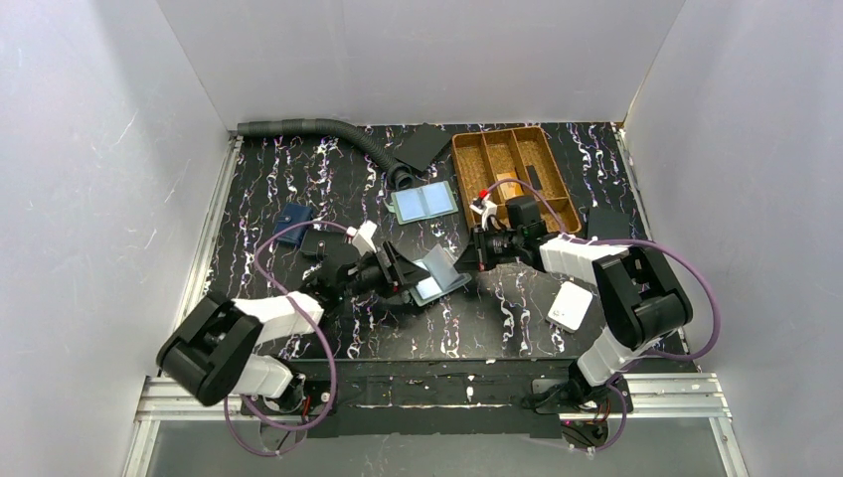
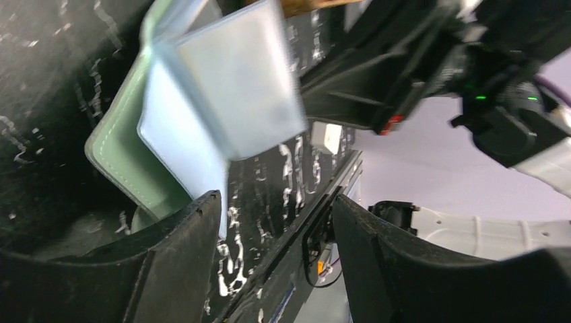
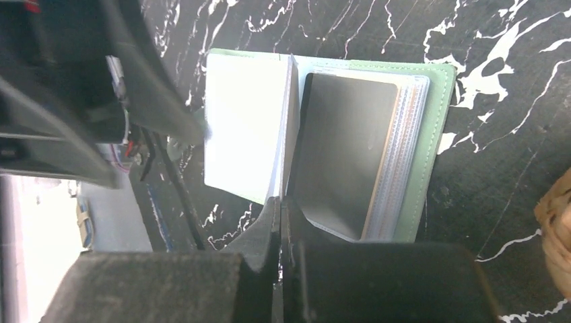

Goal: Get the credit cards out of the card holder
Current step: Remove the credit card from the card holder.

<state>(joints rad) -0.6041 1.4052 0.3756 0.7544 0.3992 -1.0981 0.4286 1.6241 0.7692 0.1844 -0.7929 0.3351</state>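
The card holder lies open mid-table, green-edged, with pale plastic leaves. One leaf stands up from the spine. My right gripper is shut on that leaf's near edge, reaching in from the right. A dark grey credit card lies in the top sleeve over a stack of sleeve edges. My left gripper is open at the holder's left side. Nothing sits between its fingers, and the holder's green cover lies just beyond its left finger.
A second holder with two pale-blue panels lies further back. A wooden divided tray stands back right, a blue wallet left, a black hose along the back. A white flat square object lies near the right arm.
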